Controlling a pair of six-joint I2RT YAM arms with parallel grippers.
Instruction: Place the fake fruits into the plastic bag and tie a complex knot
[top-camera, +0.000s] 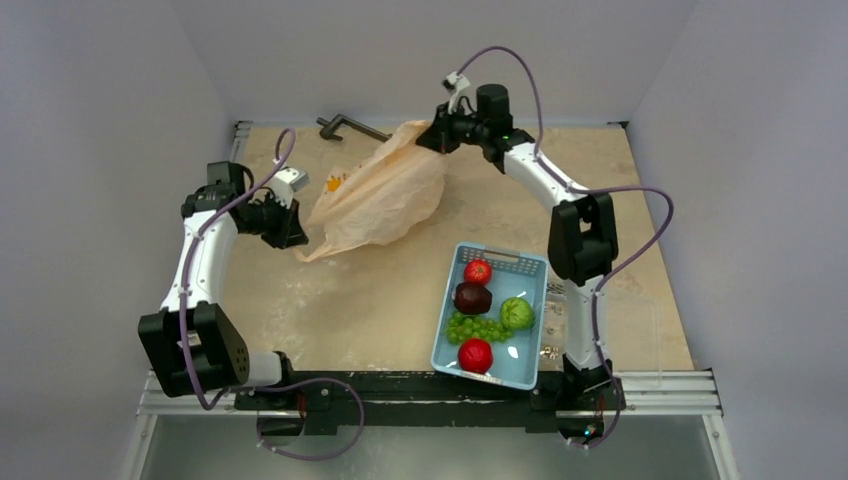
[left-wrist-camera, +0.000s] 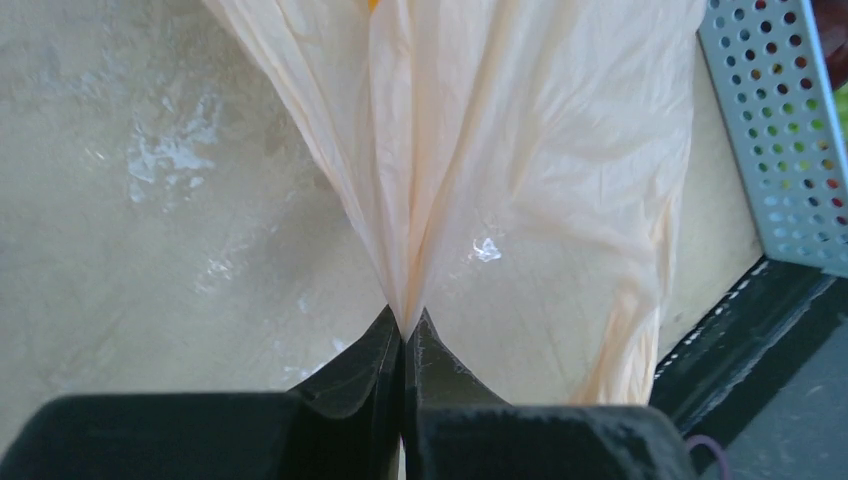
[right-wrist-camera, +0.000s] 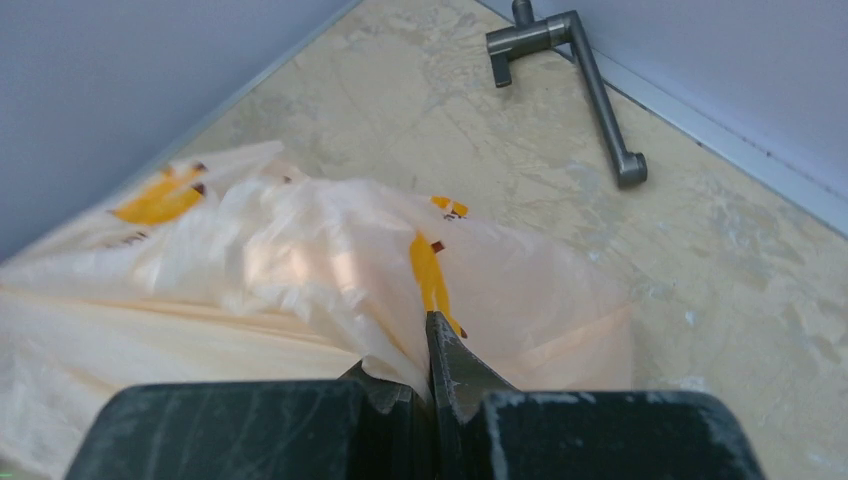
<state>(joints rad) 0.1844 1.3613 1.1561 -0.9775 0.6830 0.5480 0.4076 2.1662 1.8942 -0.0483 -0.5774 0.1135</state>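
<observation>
Up at about eleven o'clock on the table (top-camera: 350, 310), the plastic bag (top-camera: 380, 195) is stretched between two claws: the left gripper (top-camera: 298, 240) is pinched tight on its corner at seven o'clock, and the right gripper (top-camera: 425, 135) is pinched tight on its edge at one o'clock. Down at five o'clock, the fake fruits (top-camera: 472, 297) all sit in the blue basket (top-camera: 500, 258), well apart from the bag.

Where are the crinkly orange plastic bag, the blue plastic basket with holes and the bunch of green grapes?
crinkly pale-orange plastic bag (top-camera: 385, 195): top view, middle of its body.
light-blue perforated plastic basket (top-camera: 505, 262): top view, its far wall.
green plastic grape bunch (top-camera: 475, 328): top view, middle of the bunch.
</observation>
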